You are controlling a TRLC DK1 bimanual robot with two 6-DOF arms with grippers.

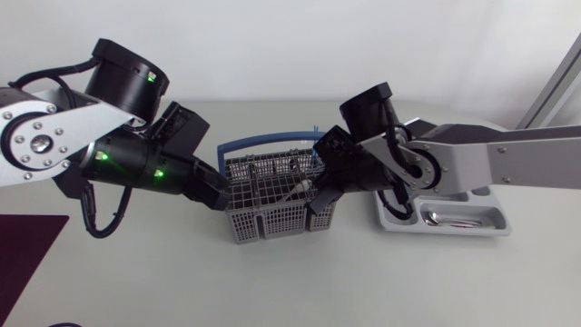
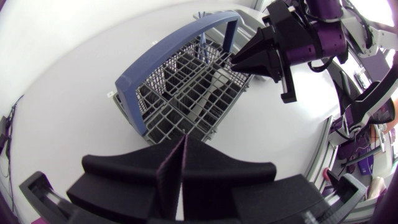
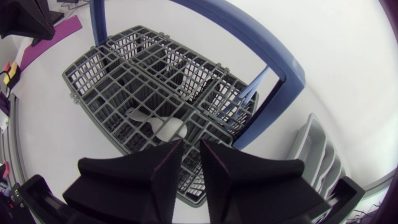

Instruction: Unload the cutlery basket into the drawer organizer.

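Note:
The grey wire cutlery basket (image 1: 272, 202) with a blue handle (image 1: 263, 139) stands mid-table. My left gripper (image 1: 221, 194) is shut and empty at the basket's left wall; in the left wrist view its fingers (image 2: 181, 163) press together just before the basket (image 2: 186, 93). My right gripper (image 1: 320, 194) hangs over the basket's right side. In its own view the fingers (image 3: 168, 163) stand almost together, and a white spoon (image 3: 163, 126) in a middle compartment lies with its bowl by the left fingertip. Blue utensils (image 3: 249, 93) lean in a compartment by the handle. The white drawer organizer (image 1: 495, 227) lies to the right.
Silver cutlery (image 1: 451, 218) lies in the organizer's front compartment. A dark purple mat (image 1: 23, 250) covers the table's left front corner. My right gripper (image 2: 268, 53) shows beyond the basket in the left wrist view.

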